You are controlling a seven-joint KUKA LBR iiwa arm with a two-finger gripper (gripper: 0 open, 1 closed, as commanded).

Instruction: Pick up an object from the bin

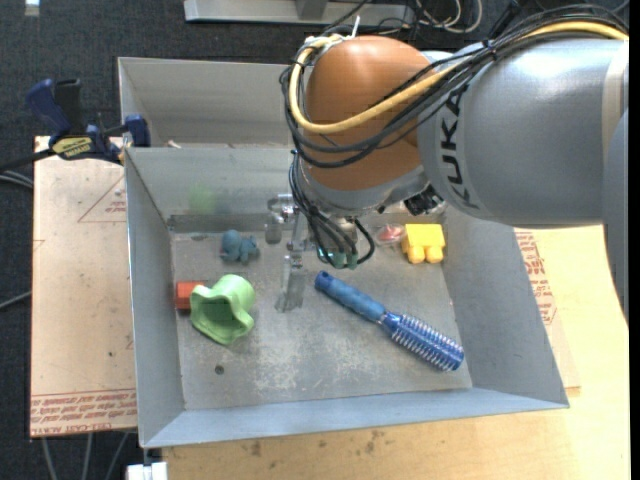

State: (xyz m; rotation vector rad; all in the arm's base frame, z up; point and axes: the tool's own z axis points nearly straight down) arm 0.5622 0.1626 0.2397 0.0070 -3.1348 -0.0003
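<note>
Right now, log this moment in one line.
gripper: low in bin, between green cup and blue brush | nearest: brush handle | pick: not yet done

Our silver-grey arm (545, 118) and its orange cover (360, 108).
We see a thick, rounded, smooth metal-grey arm with black KUKA lettering (452, 163) on it. At its nine o'clock sits the glossy, egg-shaped cover. Black cables (395, 96) and one pale yellow one loop over the cover from two o'clock. At the cover's six o'clock is the grey metal gripper (293, 286), with a small teal fitting (340, 258) beside it.
</note>
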